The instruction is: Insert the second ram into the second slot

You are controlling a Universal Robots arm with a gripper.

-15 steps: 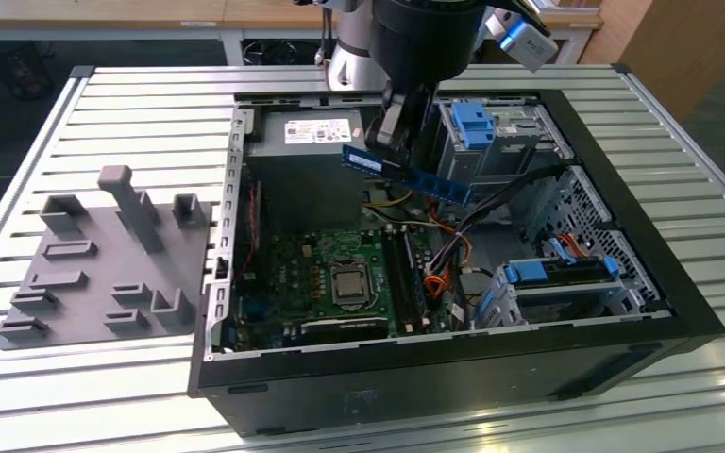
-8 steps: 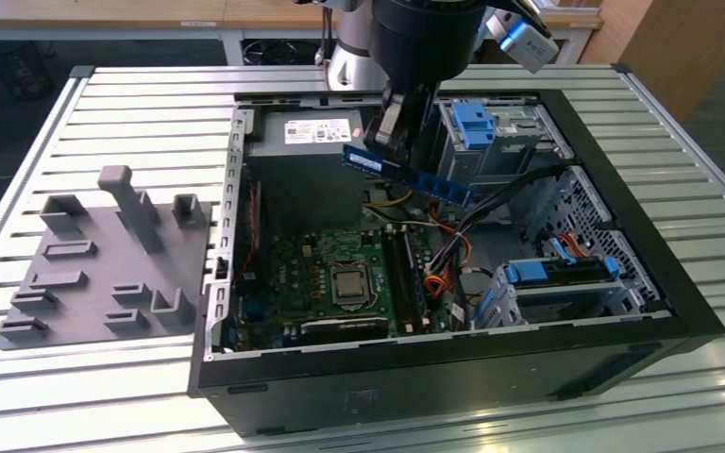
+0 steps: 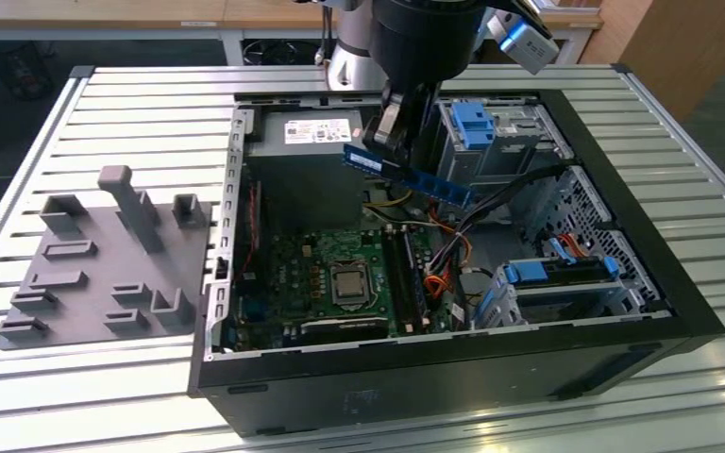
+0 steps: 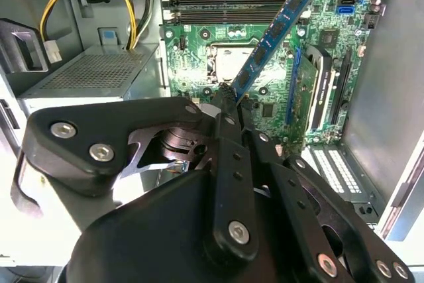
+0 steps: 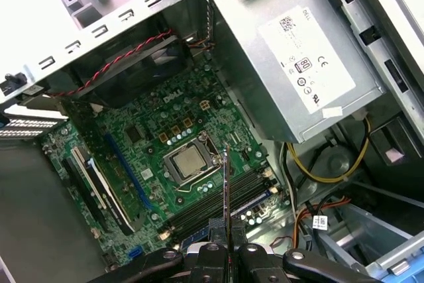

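Observation:
My gripper [image 3: 392, 137] hangs over the open computer case [image 3: 615, 236] and is shut on the second ram [image 3: 423, 179], a thin blue stick held level above the motherboard. In the second wrist view the second ram [image 4: 275, 31] juts out from the gripper [image 4: 230, 97] at a slant over the board. In the first wrist view the second ram [image 5: 225, 183] shows edge-on, rising from the gripper [image 5: 225, 246]. The memory slots [image 3: 407, 274] [image 4: 225, 6] [image 5: 215, 205] lie below, beside the processor socket [image 3: 344, 280]. I cannot tell which of them is the second slot.
A grey power supply [image 3: 312, 132] fills the case's far corner, with yellow and orange cables [image 3: 445, 245] beside it. Blue-handled drive cages [image 3: 558, 278] stand at the exterior view's right. An expansion card [image 4: 311, 91] stands upright on the board. A grey fixture plate [image 3: 105, 260] lies outside the case.

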